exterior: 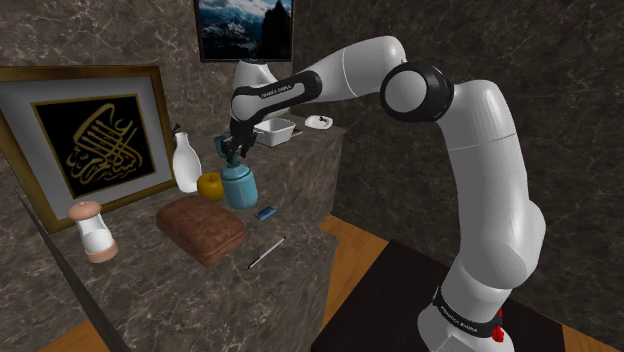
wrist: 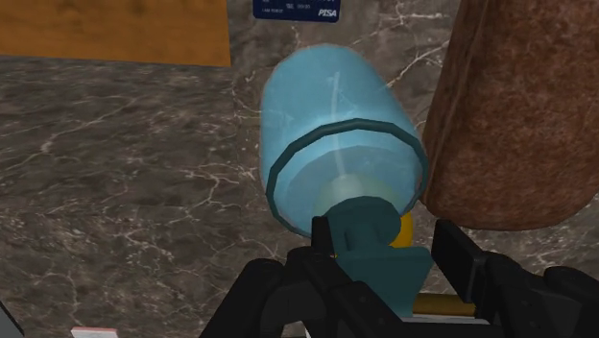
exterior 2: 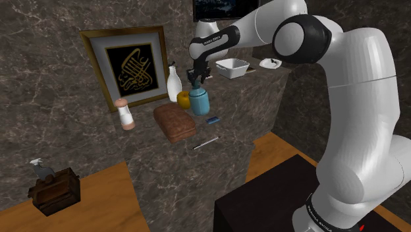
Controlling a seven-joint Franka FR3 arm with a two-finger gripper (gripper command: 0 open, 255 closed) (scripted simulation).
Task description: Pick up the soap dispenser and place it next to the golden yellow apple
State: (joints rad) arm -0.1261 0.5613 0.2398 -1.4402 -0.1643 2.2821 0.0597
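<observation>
We see the black two-finger tool [wrist: 386, 240] pinching the teal pump head of the pale blue cylindrical soap dispenser [wrist: 331, 134]. The dispenser stands upright on the dark marble counter [exterior: 300, 215], just beside the golden yellow apple [exterior: 210, 184]. We find a brown textured loaf [exterior: 200, 228] near both.

A home interior: a dark marble counter [exterior: 290, 215], framed calligraphy [exterior: 95, 140] against the marble wall [exterior: 80, 35], a wooden floor [exterior: 350, 265].
</observation>
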